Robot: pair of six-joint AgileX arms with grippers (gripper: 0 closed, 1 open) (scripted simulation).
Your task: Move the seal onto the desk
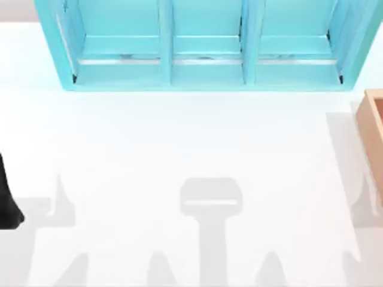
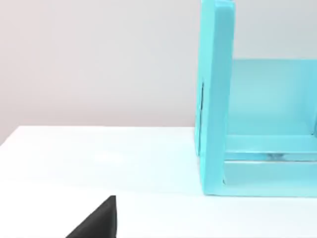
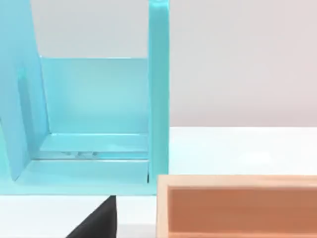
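The seal is out of view. The desk (image 1: 179, 137) is a wide white tabletop that stretches across the top view, and it also appears as the desk (image 2: 99, 158) in the left wrist view. A black part of my left arm (image 1: 9, 203) sits at the desk's left edge. A dark piece of my left gripper (image 2: 99, 222) pokes in low in the left wrist view, above bare desk. A similar dark piece of my right gripper (image 3: 99, 220) hangs near the corner of the wooden box.
A turquoise shelf unit (image 1: 203, 48) with three bays stands along the back edge; its end wall (image 2: 215, 99) and right bay (image 3: 94, 109) face the wrists. A tan wooden box (image 1: 372, 128) sits at the right edge, its front wall (image 3: 237, 208) close to the right wrist.
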